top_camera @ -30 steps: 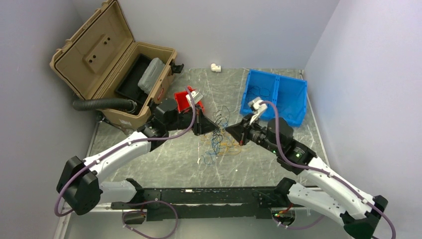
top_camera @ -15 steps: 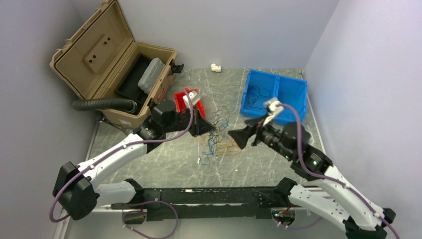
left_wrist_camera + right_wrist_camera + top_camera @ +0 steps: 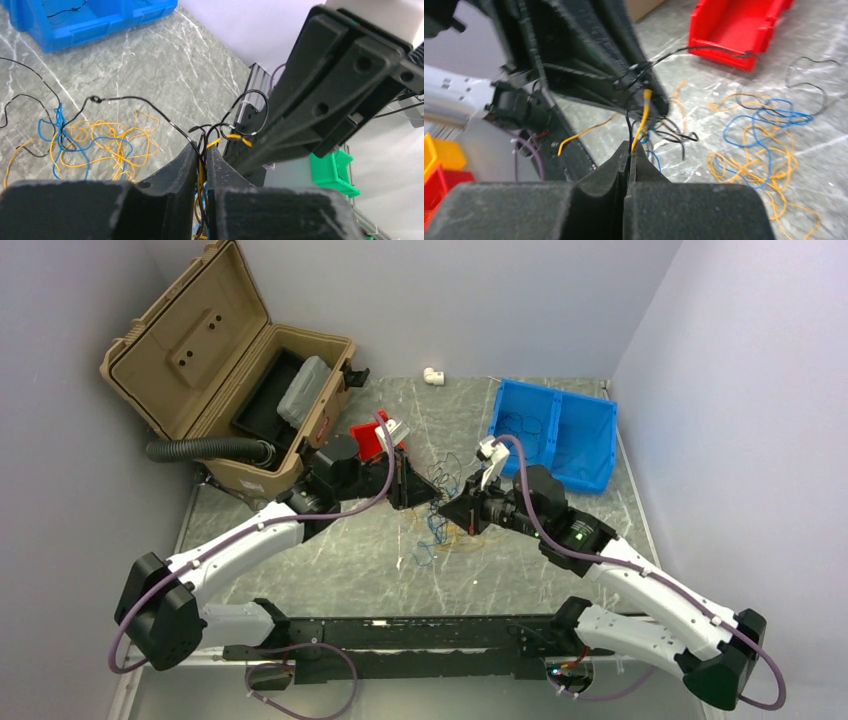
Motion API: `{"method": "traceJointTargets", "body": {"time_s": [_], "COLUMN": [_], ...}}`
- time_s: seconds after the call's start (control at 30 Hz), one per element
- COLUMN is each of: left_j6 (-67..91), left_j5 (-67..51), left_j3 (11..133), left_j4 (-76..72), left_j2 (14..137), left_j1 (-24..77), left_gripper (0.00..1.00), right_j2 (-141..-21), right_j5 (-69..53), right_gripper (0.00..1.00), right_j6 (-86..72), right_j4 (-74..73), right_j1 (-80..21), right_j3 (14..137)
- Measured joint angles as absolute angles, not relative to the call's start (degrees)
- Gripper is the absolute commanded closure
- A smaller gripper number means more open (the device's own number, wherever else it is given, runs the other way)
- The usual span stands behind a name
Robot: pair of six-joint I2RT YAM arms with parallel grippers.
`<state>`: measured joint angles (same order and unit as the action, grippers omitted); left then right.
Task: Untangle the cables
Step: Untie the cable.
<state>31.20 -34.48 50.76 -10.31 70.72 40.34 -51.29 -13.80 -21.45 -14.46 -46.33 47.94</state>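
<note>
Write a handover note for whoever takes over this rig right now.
The left gripper is nearly closed, pinching yellow and dark strands. The right gripper is shut on a yellow and a dark strand. Their tips nearly meet above the table. Most of the cables lie in a loose orange, blue and dark tangle below them; a few dark strands are in the blue bin. Left to do: draw the pinched strands apart, then free the rest.

I see a grey marbled table (image 3: 330, 560) carrying 1 open tan case (image 3: 215, 360) far left, 1 red bin (image 3: 368, 443) near it, 1 blue bin (image 3: 570, 430) far right, and loose cables (image 3: 440, 530) in the middle.
</note>
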Motion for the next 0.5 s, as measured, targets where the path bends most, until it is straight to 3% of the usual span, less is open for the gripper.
{"method": "traceJointTargets", "body": {"time_s": [0.03, 0.1, 0.5], "left_j6": [31.24, 31.24, 29.15], "left_j5": [-34.50, -34.46, -32.38], "left_j3": [50.81, 50.83, 50.83], "left_j4": [-10.37, -10.17, -7.79], "left_j2": [70.78, 70.78, 68.58], "left_j1": [40.32, 40.32, 41.65], "left_gripper": [0.83, 1.00, 1.00], "right_j2": [-51.11, -49.63, -39.83], "right_j5": [-11.92, -7.49, 17.80], "right_gripper": [1.00, 1.00, 1.00], "right_j6": [-21.89, -22.68, -30.68], "right_j4": [-14.57, -15.14, -27.51], "right_j1": [-46.39, -46.41, -47.81], "right_j3": [47.77, 46.96, 47.53]}}
